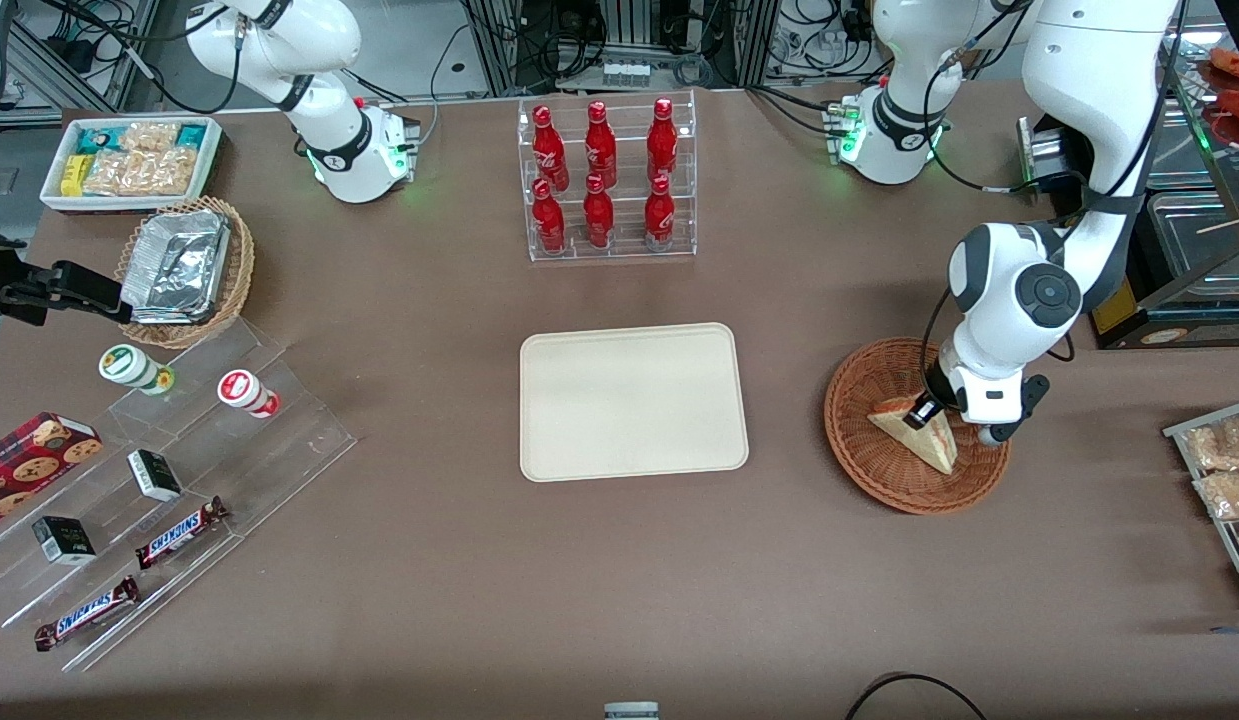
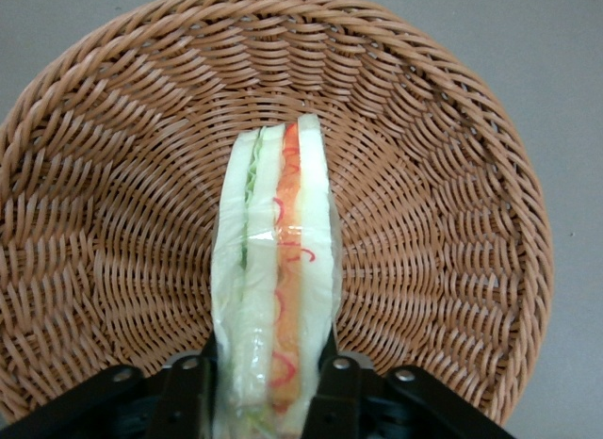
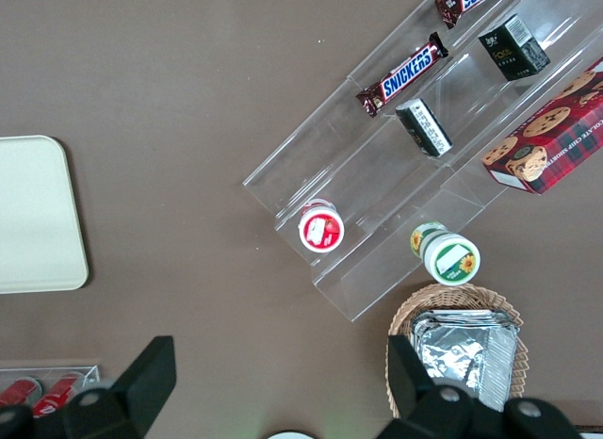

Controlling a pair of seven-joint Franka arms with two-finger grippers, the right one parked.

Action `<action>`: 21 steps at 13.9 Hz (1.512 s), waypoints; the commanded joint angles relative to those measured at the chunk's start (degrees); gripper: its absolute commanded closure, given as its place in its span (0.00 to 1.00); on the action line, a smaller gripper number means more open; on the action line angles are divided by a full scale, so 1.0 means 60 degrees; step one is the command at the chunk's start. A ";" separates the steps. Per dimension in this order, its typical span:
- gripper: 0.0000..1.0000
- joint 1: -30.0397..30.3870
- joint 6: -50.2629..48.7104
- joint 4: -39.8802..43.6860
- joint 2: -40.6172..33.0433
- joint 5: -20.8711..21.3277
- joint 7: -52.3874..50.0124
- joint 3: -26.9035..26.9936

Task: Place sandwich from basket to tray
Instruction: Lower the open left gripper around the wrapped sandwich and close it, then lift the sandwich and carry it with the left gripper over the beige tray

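Jaws of the left arm's gripper (image 2: 268, 387) pinch the small triangular wedge sandwich (image 2: 275, 298) of white bread, orange-red and green filling, one black jaw against each bread face. Sandwich stands on edge inside the round reddish-brown wicker basket (image 1: 859, 440), well apart from the flat cream-beige rectangular tray (image 1: 633, 400) on the brown desk (image 1: 619, 580).

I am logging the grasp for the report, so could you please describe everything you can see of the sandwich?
The sandwich is a triangular wedge of pale white bread in clear plastic wrap, with a light green layer and an orange-red layer along its cut edge. It stands on edge inside the reddish-brown wicker basket, toward the working arm's end of the table. The gripper straddles its thick end, a black finger against each bread face; its base seems to rest on the weave.
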 commanded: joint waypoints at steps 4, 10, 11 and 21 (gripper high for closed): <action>1.00 -0.0067 -0.2316 0.0987 -0.0817 0.0184 -0.0218 -0.0015; 1.00 -0.1777 -0.5734 0.3154 -0.1040 0.0548 -0.0611 -0.0074; 1.00 -0.2202 -0.5939 0.3462 -0.0851 0.0637 -0.0903 -0.0074; 1.00 -0.6013 -0.6514 0.7314 0.2649 0.1033 -0.1756 -0.0074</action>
